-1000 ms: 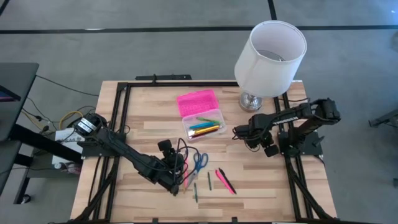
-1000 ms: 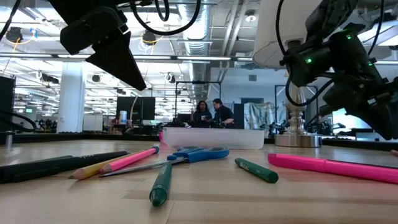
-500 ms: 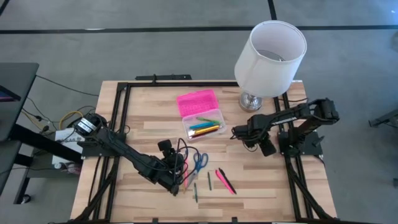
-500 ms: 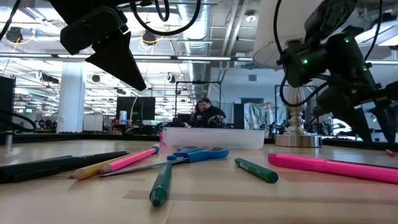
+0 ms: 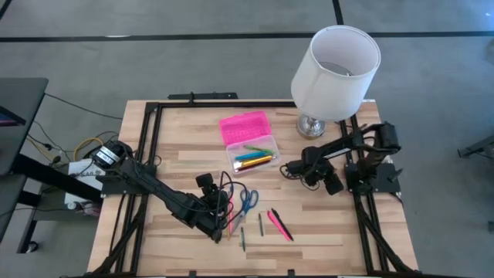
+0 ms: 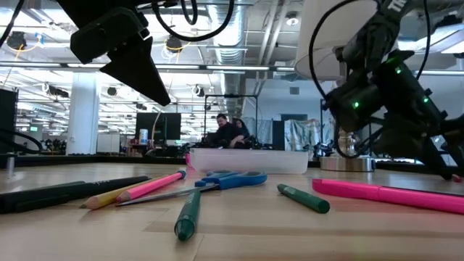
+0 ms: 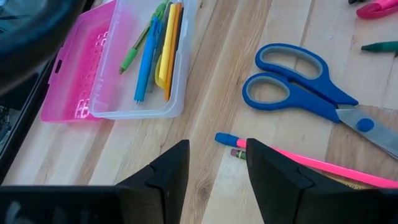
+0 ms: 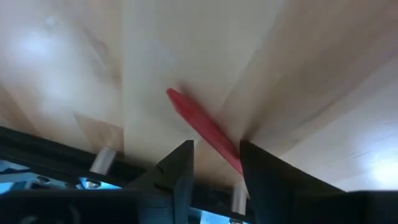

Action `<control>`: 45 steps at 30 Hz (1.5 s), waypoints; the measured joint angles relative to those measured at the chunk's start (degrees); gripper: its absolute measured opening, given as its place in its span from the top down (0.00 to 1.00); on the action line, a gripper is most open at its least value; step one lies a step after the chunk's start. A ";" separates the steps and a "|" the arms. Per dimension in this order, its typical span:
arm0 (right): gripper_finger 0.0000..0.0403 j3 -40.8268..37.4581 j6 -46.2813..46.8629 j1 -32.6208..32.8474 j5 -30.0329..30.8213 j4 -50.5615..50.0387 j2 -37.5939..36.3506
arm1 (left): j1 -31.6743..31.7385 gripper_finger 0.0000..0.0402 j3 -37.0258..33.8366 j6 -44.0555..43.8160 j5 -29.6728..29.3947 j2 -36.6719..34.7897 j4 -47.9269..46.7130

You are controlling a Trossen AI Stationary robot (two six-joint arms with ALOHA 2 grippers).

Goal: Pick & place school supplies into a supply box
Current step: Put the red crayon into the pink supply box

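Wooden worktop [image 5: 170, 154], white lamp [image 5: 336, 66] behind-right of supply box [image 5: 248, 141], right gripper [image 5: 287, 169] just right of box, fingers apart over red pen [image 8: 202, 127], left gripper [image 5: 225, 224] front-left of box, fingers apart beside scissors [image 5: 248, 200], pink pencil [image 7: 298, 160].

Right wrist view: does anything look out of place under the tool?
Yes. A red pen lies alone, slantwise on bare wood under the open right tool. No supply box shows around it, and the high view puts that tool beside the supply box, not over it.
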 joint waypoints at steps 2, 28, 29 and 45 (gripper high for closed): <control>0.71 0.06 0.88 -0.27 0.14 -0.33 1.64 | 0.00 0.62 0.00 0.00 0.00 0.00 -0.01; 0.97 0.39 8.51 0.42 1.32 -1.33 4.44 | 0.00 0.62 0.00 0.17 -0.39 0.00 -0.04; 0.98 0.39 8.54 0.78 1.33 -1.40 4.44 | 0.00 0.62 0.00 0.17 -0.39 0.00 -0.04; 1.00 2.62 10.56 6.28 -1.48 -2.69 4.61 | 0.00 0.62 0.00 0.69 -0.37 0.00 -0.04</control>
